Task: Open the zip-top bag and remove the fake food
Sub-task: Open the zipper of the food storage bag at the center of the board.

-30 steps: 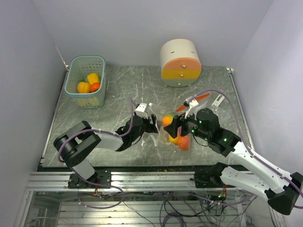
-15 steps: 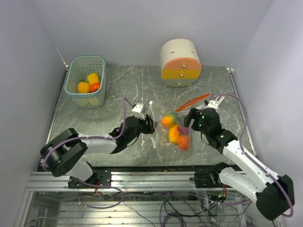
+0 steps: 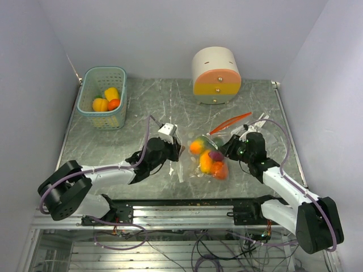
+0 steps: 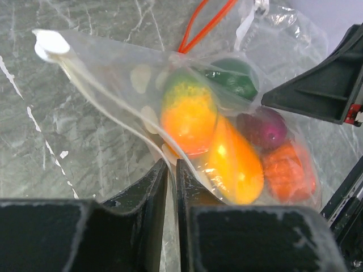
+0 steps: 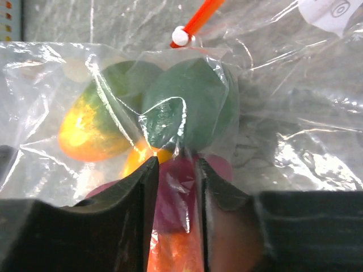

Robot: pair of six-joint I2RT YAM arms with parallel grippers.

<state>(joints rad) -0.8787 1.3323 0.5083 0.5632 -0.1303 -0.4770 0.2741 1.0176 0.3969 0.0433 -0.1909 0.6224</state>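
The clear zip-top bag (image 3: 199, 169) lies on the marble table between my two grippers. It holds the fake food (image 3: 197, 147): an orange-green fruit (image 4: 189, 116), a yellow-orange piece (image 4: 235, 164), a dark green one (image 5: 193, 105), a purple one (image 4: 262, 127) and a red-orange one (image 4: 286, 170). The bag's white zip edge (image 4: 48, 42) runs down to my left gripper (image 4: 171, 164), which is shut on that edge at the bag's left side (image 3: 180, 152). My right gripper (image 5: 174, 161) is closing on the bag's film on the right side (image 3: 226, 148).
A teal basket (image 3: 104, 69) with yellow and orange pieces stands at the back left. A cream-and-orange round container (image 3: 215, 73) sits at the back. An orange strip (image 3: 229, 122) and crumpled clear plastic (image 3: 266, 126) lie behind the right gripper.
The left gripper has closed from wide open onto the bag; the right is still closing. The right gripper has swung down to the bag's right side; the left has shifted slightly toward the bag's left edge.
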